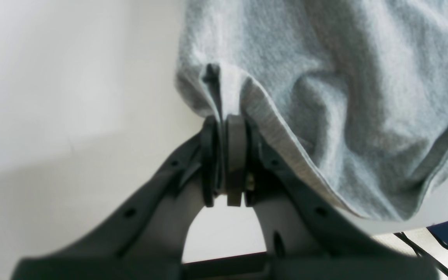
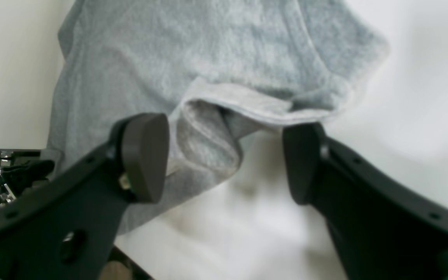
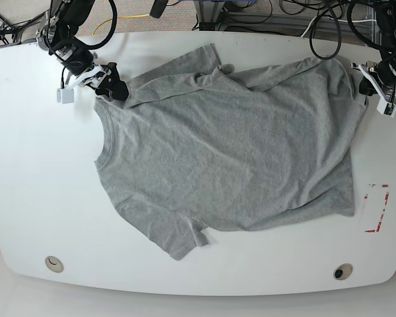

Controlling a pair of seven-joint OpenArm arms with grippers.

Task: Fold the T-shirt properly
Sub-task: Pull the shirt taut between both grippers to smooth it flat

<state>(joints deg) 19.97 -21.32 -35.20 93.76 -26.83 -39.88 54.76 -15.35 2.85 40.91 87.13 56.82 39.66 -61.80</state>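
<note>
The light grey T-shirt lies spread and wrinkled on the white table, neck toward the left of the base view, one sleeve pointing at the near edge. At the shirt's far right corner, my left gripper is shut, and the left wrist view shows a fold of the hem pinched between the pads of this gripper. My right gripper is at the far left shoulder. It stands open, with a rolled edge of the T-shirt lying between its fingers, neither pad pressing on it.
A red-marked rectangle is on the table at the right, near the shirt's bottom corner. Two round holes sit near the front edge. Cables run beyond the far edge.
</note>
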